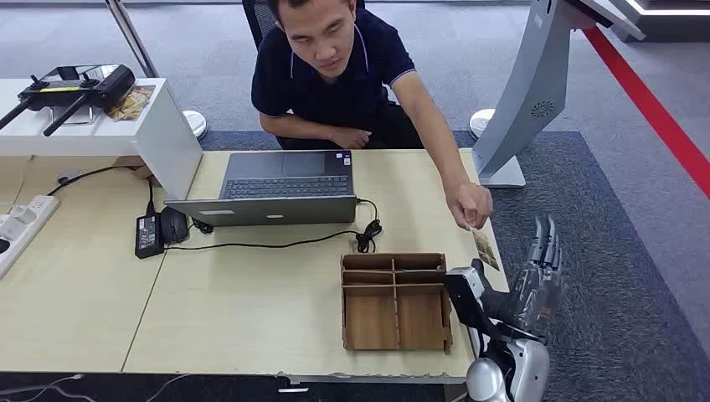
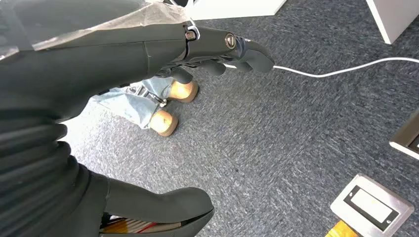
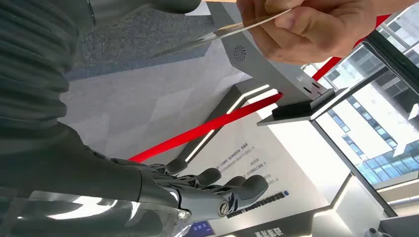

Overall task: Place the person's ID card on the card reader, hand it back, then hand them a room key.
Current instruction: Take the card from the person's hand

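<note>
From the head view you see a seated person's hand [image 1: 470, 203] holding the ID card [image 1: 486, 248] over the desk's right edge, just beside your right hand [image 1: 536, 280], raised with fingers apart, holding nothing. A wooden divided tray [image 1: 393, 301] sits nearby. At the left wrist, your left hand [image 2: 148, 54] hangs above grey carpet, empty, fingers loosely extended. At the right wrist, the card [image 3: 222, 32] stays pinched in the person's fingers.

A laptop [image 1: 280, 188] sits on the table [image 1: 251, 310] before the person [image 1: 343, 71]; nearer the robot lies a compartmented tray [image 1: 393, 301], the robot's right hand [image 1: 536, 280] just right of it.
</note>
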### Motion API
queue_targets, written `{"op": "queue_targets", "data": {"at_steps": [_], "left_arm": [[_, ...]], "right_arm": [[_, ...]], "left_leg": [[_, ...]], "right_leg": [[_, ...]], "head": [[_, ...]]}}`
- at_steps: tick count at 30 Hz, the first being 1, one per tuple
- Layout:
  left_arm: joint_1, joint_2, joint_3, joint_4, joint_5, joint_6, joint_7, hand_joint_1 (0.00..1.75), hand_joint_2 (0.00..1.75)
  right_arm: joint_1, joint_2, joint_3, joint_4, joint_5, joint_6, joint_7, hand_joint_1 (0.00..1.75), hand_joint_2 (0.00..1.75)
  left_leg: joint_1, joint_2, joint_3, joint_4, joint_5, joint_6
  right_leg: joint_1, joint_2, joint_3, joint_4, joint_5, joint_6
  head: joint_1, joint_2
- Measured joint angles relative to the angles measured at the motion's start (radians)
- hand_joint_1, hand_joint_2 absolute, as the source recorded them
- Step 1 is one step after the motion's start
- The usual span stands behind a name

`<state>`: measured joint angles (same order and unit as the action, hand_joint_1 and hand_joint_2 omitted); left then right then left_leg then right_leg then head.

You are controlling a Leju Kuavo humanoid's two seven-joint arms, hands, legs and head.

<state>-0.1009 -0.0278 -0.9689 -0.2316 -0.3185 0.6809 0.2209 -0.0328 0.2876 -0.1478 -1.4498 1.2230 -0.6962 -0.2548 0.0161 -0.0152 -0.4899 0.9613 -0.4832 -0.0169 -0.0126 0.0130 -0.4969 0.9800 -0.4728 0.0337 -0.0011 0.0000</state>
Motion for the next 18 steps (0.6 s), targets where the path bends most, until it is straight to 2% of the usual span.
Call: {"op": "queue_targets", "data": {"at_steps": [4,5,6,8,9,10,18], "left_arm": [[0.000,0.000,0.000,0.000,0.000,0.000,0.000,0.00,1.75],[0.000,0.000,0.000,0.000,0.000,0.000,0.000,0.00,1.75],[0.000,0.000,0.000,0.000,0.000,0.000,0.000,0.00,1.75],[0.000,0.000,0.000,0.000,0.001,0.000,0.000,0.00,1.75],[0.000,0.000,0.000,0.000,0.001,0.000,0.000,0.00,1.75],[0.000,0.000,0.000,0.000,0.001,0.000,0.000,0.00,1.75],[0.000,0.000,0.000,0.000,0.000,0.000,0.000,0.00,1.75]], "right_arm": [[0.001,-0.001,0.003,-0.002,-0.003,0.000,0.006,0.00,1.75],[0.002,-0.001,0.003,-0.002,-0.004,0.000,0.007,0.11,1.75],[0.002,-0.001,0.004,-0.002,-0.005,0.000,0.010,0.30,1.75],[0.003,-0.002,0.007,-0.002,-0.006,0.000,0.014,1.14,1.75],[0.004,-0.002,0.010,-0.002,-0.007,0.000,0.017,1.47,1.75],[0.004,-0.002,0.013,-0.002,-0.008,0.000,0.019,1.71,1.75],[0.005,-0.003,0.027,-0.003,-0.017,0.000,0.031,1.75,1.75]], "left_leg": [[0.000,0.000,0.000,0.000,0.000,0.000],[0.000,0.000,0.000,0.000,0.000,0.000],[0.000,0.000,0.000,0.000,0.000,0.000],[0.000,0.000,0.000,0.000,0.000,0.000],[0.000,0.000,0.000,0.000,0.000,0.000],[0.000,0.000,0.000,0.000,0.000,0.000],[0.000,0.000,0.000,0.000,0.000,0.000]], "right_leg": [[0.000,0.000,0.000,0.000,0.000,0.000],[0.000,0.000,0.000,0.000,0.000,0.000],[0.000,0.000,0.000,0.000,0.000,0.000],[0.000,0.000,0.000,0.000,0.000,0.000],[0.000,0.000,0.000,0.000,0.000,0.000],[0.000,0.000,0.000,0.000,0.000,0.000],[0.000,0.000,0.000,0.000,0.000,0.000]], "head": [[0.000,0.000],[0.000,0.000],[0.000,0.000],[0.000,0.000],[0.000,0.000],[0.000,0.000],[0.000,0.000]]}}
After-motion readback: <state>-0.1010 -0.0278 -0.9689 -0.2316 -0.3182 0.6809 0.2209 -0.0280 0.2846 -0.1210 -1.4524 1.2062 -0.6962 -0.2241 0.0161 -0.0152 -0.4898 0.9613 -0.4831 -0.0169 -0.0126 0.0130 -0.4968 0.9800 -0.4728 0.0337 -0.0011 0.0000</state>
